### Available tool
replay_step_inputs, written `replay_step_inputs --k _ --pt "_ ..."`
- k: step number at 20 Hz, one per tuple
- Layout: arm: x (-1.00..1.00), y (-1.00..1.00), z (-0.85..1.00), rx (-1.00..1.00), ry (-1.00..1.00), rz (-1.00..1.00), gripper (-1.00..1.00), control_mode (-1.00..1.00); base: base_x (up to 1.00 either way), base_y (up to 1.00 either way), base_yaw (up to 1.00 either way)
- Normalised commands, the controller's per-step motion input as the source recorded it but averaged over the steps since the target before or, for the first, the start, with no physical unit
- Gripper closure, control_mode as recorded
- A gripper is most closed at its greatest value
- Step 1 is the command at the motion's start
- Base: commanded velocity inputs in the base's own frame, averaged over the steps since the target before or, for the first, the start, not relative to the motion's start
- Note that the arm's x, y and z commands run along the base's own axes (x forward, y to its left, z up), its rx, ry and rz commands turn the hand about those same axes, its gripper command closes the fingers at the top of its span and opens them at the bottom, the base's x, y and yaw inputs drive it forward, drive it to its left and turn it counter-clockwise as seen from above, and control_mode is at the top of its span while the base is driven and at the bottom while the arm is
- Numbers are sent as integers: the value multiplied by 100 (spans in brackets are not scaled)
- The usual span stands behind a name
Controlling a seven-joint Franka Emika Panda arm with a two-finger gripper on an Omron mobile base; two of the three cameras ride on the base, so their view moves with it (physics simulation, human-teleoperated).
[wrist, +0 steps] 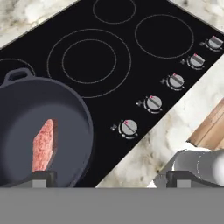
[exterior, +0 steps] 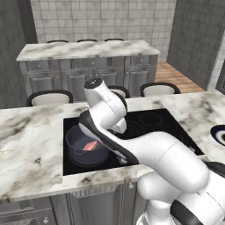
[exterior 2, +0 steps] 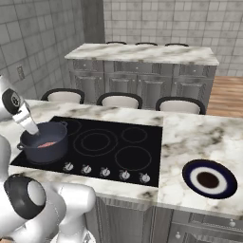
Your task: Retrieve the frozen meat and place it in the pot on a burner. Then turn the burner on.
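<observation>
The dark grey-blue pot [exterior: 72, 143] [exterior 2: 45, 153] [wrist: 72, 116] stands on the front-left zone of the black cooktop [exterior 2: 142, 149]. It covers most of the burner ring under it. The pinkish-red frozen meat [exterior: 90, 145] [exterior 2: 46, 144] [wrist: 43, 146] lies flat on the pot's bottom. In the hand view my gripper [wrist: 111, 178] hovers above the pot's front rim and the counter edge. It is open, its fingertips [wrist: 41, 177] are far apart, and nothing is between them.
Several silver knobs [wrist: 128, 127] [exterior 2: 105, 172] line the cooktop's front edge, the nearest just right of the pot. Other ring zones [wrist: 89, 61] lie bare. A dark blue-rimmed bowl [exterior 2: 209, 179] sits on the marble counter [exterior 2: 199, 137] to the right. Stools and an island stand behind.
</observation>
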Motion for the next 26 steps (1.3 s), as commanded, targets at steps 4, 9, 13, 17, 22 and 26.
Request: replay_step_inputs --k 4,9,13,17,22,26 --pt "-17 -66 71 9 2 13 -100 -100 0 0 0" --pt "7 -56 0 11 2 7 -100 -100 0 0 0" --pt "14 -40 0 -2 28 10 -100 -100 0 0 0" --pt "0 -29 -5 -2 27 18 -100 -100 0 0 0" --pt "0 -5 -28 0 12 14 -100 -100 0 0 0" --pt "0 3 -33 0 -1 5 -100 -100 0 0 0"
